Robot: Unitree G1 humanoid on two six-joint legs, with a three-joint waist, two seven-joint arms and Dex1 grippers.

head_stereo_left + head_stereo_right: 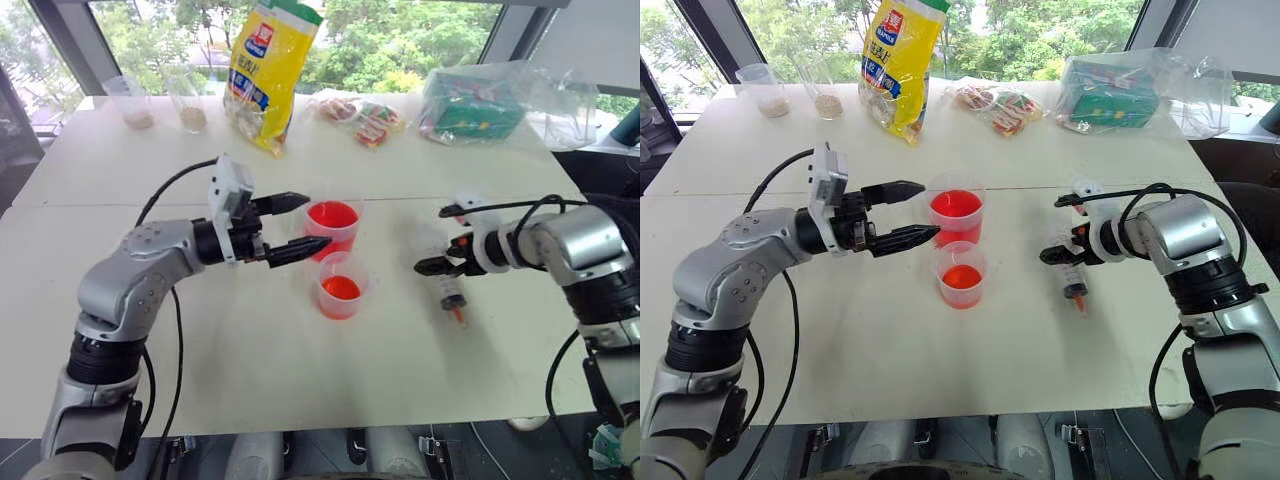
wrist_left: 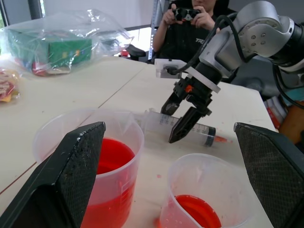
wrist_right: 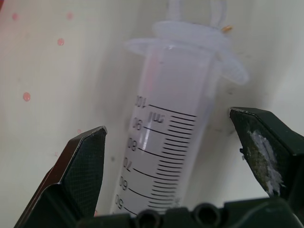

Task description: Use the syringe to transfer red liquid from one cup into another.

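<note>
Jaws both spread wide – syringe (image 1: 447, 283) flat, between right jaws | tip toward robot

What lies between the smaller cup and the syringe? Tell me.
Only bare white table between the smaller cup and the syringe, as the left eye view shows.

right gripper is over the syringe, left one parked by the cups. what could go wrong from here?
1. The syringe lies flat on the table between the open fingers of the right gripper; closing off-centre on the round barrel could roll it away.
2. The left gripper hangs open right beside the taller cup and the smaller cup; a small swing could tip red liquid.
3. Red droplets already spot the table; more dripping seems likely.
</note>
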